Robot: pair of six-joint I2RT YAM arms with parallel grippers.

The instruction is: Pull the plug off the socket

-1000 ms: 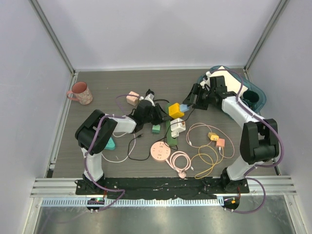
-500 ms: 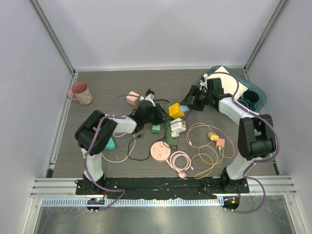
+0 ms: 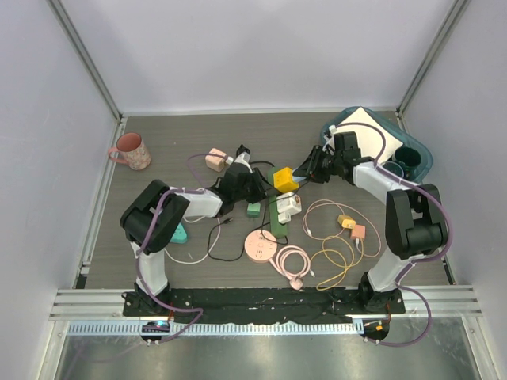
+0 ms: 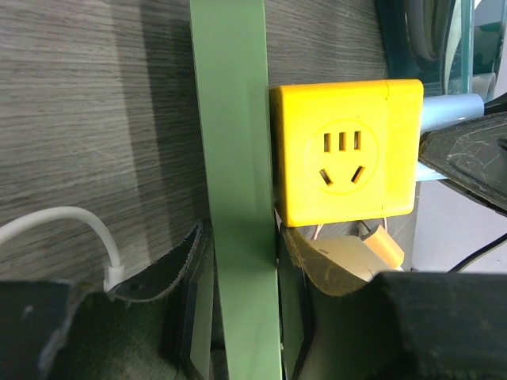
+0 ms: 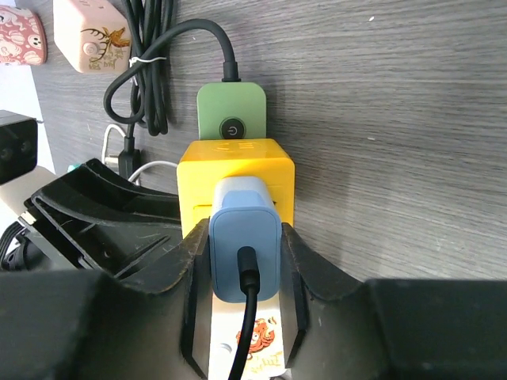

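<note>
A yellow cube socket (image 3: 286, 178) sits on the end of a green power strip (image 3: 276, 210) in the middle of the table. A light blue plug (image 3: 300, 172) with a black cord is pushed into its right face. My right gripper (image 3: 307, 170) is shut on that blue plug (image 5: 244, 237), one finger (image 5: 190, 261) on each side, right against the yellow socket (image 5: 235, 170). My left gripper (image 3: 257, 190) is shut on the green strip (image 4: 234, 158), just short of the yellow socket (image 4: 344, 150). The blue plug (image 4: 451, 107) shows at that view's right edge.
A pink mug (image 3: 131, 150) stands far left and a teal bin (image 3: 420, 162) far right. Around the strip lie a white adapter (image 3: 289, 204), a pink round power strip (image 3: 260, 245), coiled pink and yellow cables (image 3: 333, 249), a pink cube adapter (image 3: 214, 159) and small chargers (image 3: 348, 223).
My right gripper has moved left onto the blue plug and closed on it. The left gripper has kept its hold on the green strip without moving.
</note>
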